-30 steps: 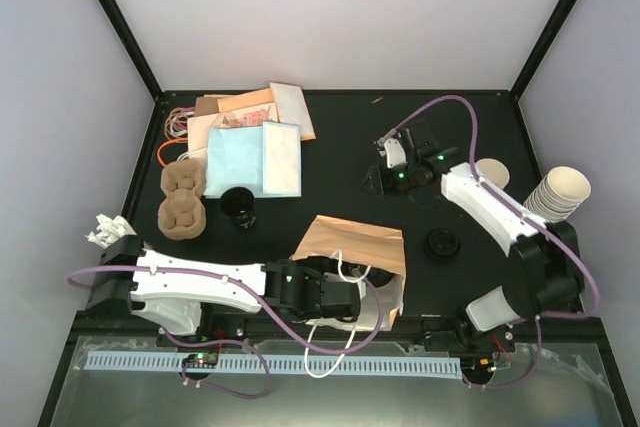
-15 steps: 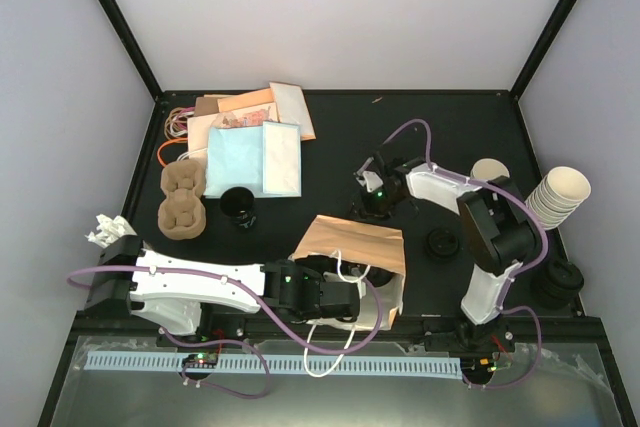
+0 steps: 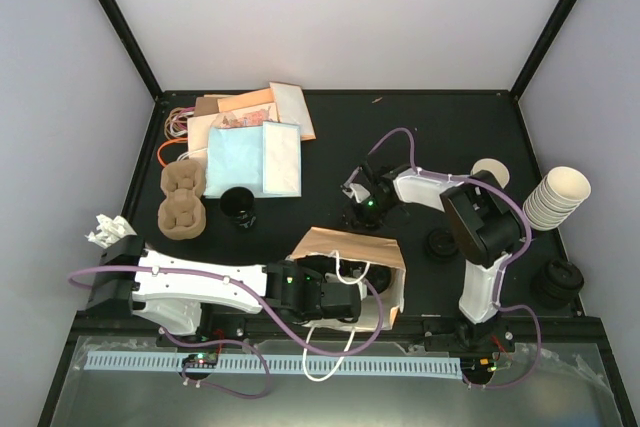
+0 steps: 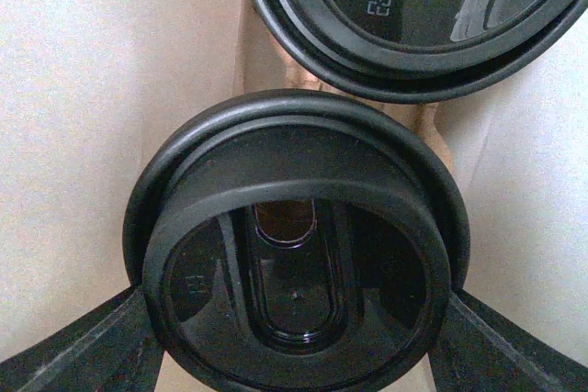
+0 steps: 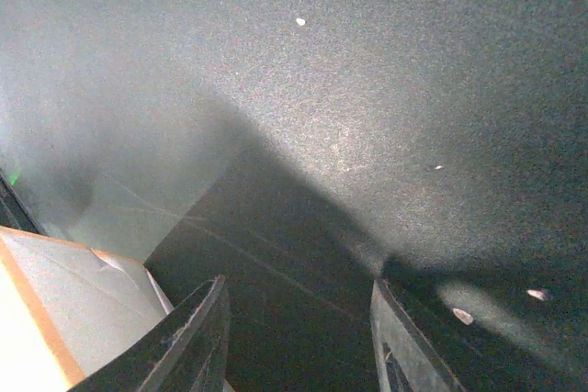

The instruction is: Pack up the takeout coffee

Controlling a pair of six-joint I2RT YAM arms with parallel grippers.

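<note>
Left gripper (image 4: 299, 348): inside the paper bag (image 3: 345, 245), hidden from the overhead camera by the bag's mouth; its fingers (image 4: 87, 346) are spread wide and press on both sides of a round black lid.
Takeout coffee (image 4: 294, 254): inside the bag, held between the left fingers; only its glossy black plastic lid shows, with a raised rim and an oval recess. The cup wall and its lettering are out of sight.
Second lid (image 4: 413, 16): deeper in the bag, cut off by the frame edge; it bears a small square embossed mark too small to read. Whether a cup sits under it cannot be told.
Bag: brown paper outside, pale and matte inside, with white cord handles (image 3: 345, 269) at its near side.
Right gripper (image 5: 299, 341): just beyond the bag's far edge, low over the matte black table (image 5: 367, 89); its fingers (image 5: 197, 337) stand partly apart with nothing between them.
Loose black lid (image 3: 440, 242): flat on the table, right of the bag.
Dark stack (image 3: 558, 282): further right of the bag, hard to make out.
Cream cups (image 3: 555, 197): a tilted, lidless stack, right of and beyond the bag.
Pulp carriers (image 3: 183, 202): brown and moulded, left of the bag.
Flat paper sheets (image 3: 250, 137): pale blue, tan and orange, overlapping, beyond the bag to the left; no print on them can be read.
</note>
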